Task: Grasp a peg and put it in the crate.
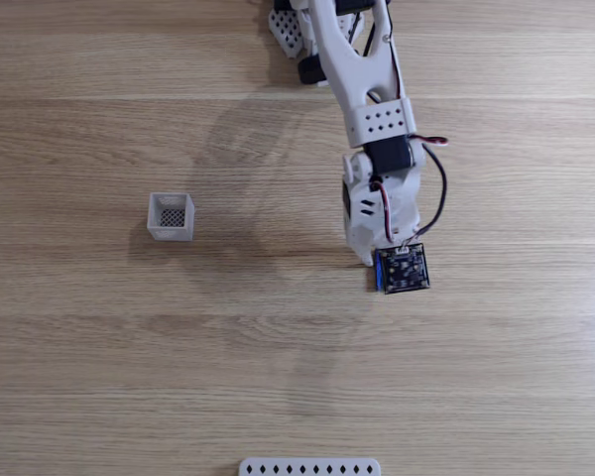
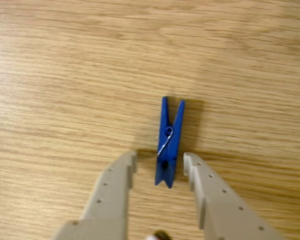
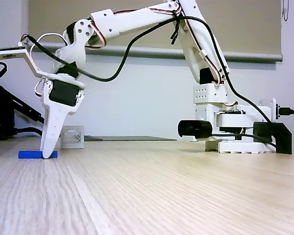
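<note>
On the tabletop [image 1: 99, 377] the arm reaches down, its pincer [image 2: 160, 165] spread with one finger either side of the peg's [image 2: 168, 142] near end, not yet touching it. To grasp well, I'd lower slightly, keep the peg centred, then close squarely across its narrow sides. One crate [image 1: 171, 216] stands well apart; one peg, lying flat.

Light oak-grain wooden worktop [image 1: 99, 377]; pale plain wall [image 3: 137, 93] behind; grey-brown roller blind [image 3: 245, 24] across upper frame of a fixed view.
</note>
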